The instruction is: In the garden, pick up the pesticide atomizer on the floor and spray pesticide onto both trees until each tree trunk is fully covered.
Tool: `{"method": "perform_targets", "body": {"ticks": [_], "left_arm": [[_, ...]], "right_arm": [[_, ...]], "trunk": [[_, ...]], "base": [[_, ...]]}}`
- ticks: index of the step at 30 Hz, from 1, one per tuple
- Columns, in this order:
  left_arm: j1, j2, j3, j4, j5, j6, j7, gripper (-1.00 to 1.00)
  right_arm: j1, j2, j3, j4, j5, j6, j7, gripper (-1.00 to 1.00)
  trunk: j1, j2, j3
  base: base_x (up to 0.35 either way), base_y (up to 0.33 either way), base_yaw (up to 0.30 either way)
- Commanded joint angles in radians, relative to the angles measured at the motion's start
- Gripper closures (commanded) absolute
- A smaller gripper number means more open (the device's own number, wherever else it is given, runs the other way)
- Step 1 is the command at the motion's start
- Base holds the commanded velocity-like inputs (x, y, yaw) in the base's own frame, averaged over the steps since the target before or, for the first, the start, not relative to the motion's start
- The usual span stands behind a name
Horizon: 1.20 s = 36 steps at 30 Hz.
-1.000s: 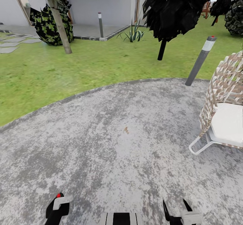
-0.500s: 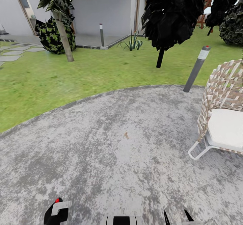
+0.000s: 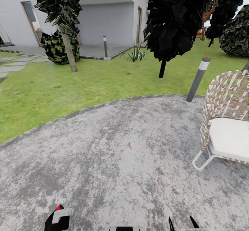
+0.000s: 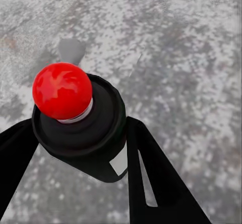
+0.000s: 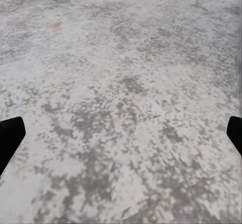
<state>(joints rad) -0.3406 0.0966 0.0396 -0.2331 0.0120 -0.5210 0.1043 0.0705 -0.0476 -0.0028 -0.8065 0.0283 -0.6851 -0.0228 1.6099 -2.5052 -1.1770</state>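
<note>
The left claw (image 4: 75,148) grips the spray bottle (image 4: 75,118) over grey paving (image 3: 121,161); the right claw (image 5: 121,133) is spread wide, empty. Head view adds lawn (image 3: 69,82), tree trunk (image 3: 70,54), chair (image 3: 226,120).

paving (image 3: 114,161): grey mottled round patch under me, small brown speck (image 3: 129,144) on it
chair (image 3: 226,127): wicker, on paving, my right
lawn (image 3: 69,85): green, beyond paving edge, bollard (image 3: 197,79) at border

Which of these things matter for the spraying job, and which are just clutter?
Job: spray bottle in the left gripper; tree trunk; dark tree, probably; lawn.
Clutter: wicker chair; post light; spiky plant; paving.
</note>
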Motion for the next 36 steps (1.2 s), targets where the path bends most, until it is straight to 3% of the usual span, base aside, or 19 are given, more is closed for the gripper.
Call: {"method": "perform_targets", "body": {"ticks": [1, 5, 7, 10, 12, 17, 24, 36], "left_arm": [[0.0, 0.0, 0.0, 0.0, 0.0, 0.0, 0.0, 1.0], [0.0, 0.0, 0.0, 0.0, 0.0, -0.001, -0.001, 1.0], [0.0, 0.0, 0.0, 0.001, 0.0, -0.001, -0.001, 1.0], [0.0, 0.0, 0.0, 0.001, 0.0, 0.001, -0.001, 1.0], [0.0, 0.0, 0.0, 0.001, 0.0, 0.001, -0.002, 1.0], [0.0, 0.0, 0.0, 0.001, 0.0, 0.001, -0.002, 1.0], [0.0, 0.0, 0.0, 0.001, 0.0, 0.001, -0.002, 1.0], [0.001, 0.0, 0.0, 0.0, -0.001, -0.002, -0.002, 1.0]], "right_arm": [[0.0, 0.0, 0.0, -0.006, 0.0, 0.0, 0.0, -1.0], [0.0, 0.001, 0.0, -0.19, 0.001, 0.04, -0.001, -1.0], [0.0, 0.001, 0.001, -0.251, 0.0, 0.093, -0.001, -1.0], [0.0, 0.002, -0.008, -0.358, 0.0, 0.238, 0.0, -1.0], [0.0, 0.002, -0.025, -0.376, 0.001, 0.269, 0.0, -1.0], [0.0, 0.0, -0.046, -0.361, 0.0, 0.288, 0.0, -1.0], [0.0, 0.002, -0.067, -0.229, -0.001, 0.291, 0.0, -1.0], [0.0, 0.003, -0.066, -0.175, 0.002, 0.291, 0.003, -1.0]], "trunk": [[0.0, 0.0, 0.004], [-0.002, 0.001, 0.02], [-0.003, 0.002, 0.027], [-0.004, 0.002, 0.039], [-0.005, 0.003, 0.047], [-0.008, 0.004, 0.066], [-0.018, 0.019, 0.092], [-0.018, 0.019, 0.092]], "base": [[0.0, 0.0, 0.0], [0.0, 0.0, 0.0], [0.0, 0.0, 0.0], [0.0, 0.0, 0.0], [0.0, 0.0, 0.0], [0.0, 0.0, 0.0], [0.0, 0.0, 0.0], [0.0, 0.0, 0.042]]}}
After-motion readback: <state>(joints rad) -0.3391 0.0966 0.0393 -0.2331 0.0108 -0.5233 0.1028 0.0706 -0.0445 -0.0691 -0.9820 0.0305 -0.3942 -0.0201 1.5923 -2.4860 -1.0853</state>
